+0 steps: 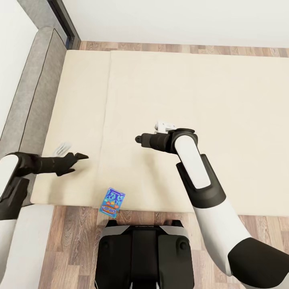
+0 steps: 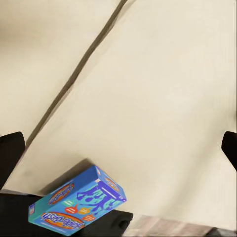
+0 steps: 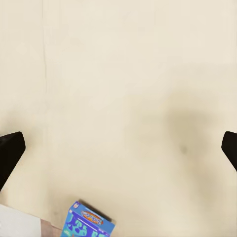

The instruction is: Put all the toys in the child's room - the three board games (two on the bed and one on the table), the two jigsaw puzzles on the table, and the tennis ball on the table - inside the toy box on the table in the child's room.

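A small blue cartoon-printed board game [image 1: 112,202] lies at the near edge of the cream bed [image 1: 180,80], one end reaching past the edge, just ahead of my base. It also shows in the left wrist view as the blue box [image 2: 79,202] and in the right wrist view as the blue box [image 3: 89,224]. My left gripper [image 1: 78,163] hovers open over the mattress, up and left of the box. My right gripper [image 1: 139,139] hangs open above the bed's middle, further from the box. In both wrist views the dark fingertips [image 2: 10,148] [image 3: 10,148] stand wide apart with nothing between them.
A grey padded headboard [image 1: 36,80] runs along the bed's left side. Wood-plank floor [image 1: 72,241] lies between the bed and my base [image 1: 144,253]. A white wall stands behind the bed, with a dark frame [image 1: 64,20] at the far left.
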Available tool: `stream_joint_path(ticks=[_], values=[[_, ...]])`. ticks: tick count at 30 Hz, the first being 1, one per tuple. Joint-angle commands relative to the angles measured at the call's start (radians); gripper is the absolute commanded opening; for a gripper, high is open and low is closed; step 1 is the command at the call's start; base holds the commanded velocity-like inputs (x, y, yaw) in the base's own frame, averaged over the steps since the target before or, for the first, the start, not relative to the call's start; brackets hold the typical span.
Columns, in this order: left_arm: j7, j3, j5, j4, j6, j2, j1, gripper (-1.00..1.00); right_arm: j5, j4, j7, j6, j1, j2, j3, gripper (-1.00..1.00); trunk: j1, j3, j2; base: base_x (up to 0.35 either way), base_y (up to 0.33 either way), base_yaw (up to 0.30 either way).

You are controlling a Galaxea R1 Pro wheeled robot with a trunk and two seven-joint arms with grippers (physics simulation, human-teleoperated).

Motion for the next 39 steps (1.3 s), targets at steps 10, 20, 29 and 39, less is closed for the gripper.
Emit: stream_joint_path(ticks=[10, 20, 29, 39], values=[[0.01, -0.072, 0.257, -0.002, 0.003, 0.127, 0.002, 1.0, -0.081, -0.008, -0.01, 0.003, 0.002, 0.0, -0.024, 1.0, 0.001, -0.001, -0.002, 0.0, 0.0, 0.0], [0.01, -0.076, 0.306, -0.008, 0.003, 0.139, 0.002, 1.0, -0.137, -0.008, -0.01, 0.003, 0.001, 0.0, -0.061, 1.0, 0.001, -0.001, -0.002, 0.0, 0.0, 0.0], [0.01, -0.075, 0.351, -0.01, 0.003, 0.14, 0.003, 1.0, -0.14, -0.006, -0.01, 0.003, 0.001, 0.0, -0.062, 1.0, 0.001, 0.002, -0.002, -0.064, 0.005, -0.09], [0.01, -0.079, 0.355, -0.01, 0.003, 0.14, 0.002, 1.0, -0.141, -0.004, -0.008, 0.002, 0.002, 0.0, -0.062, 1.0, 0.001, 0.002, -0.002, -0.045, 0.008, -0.015]])
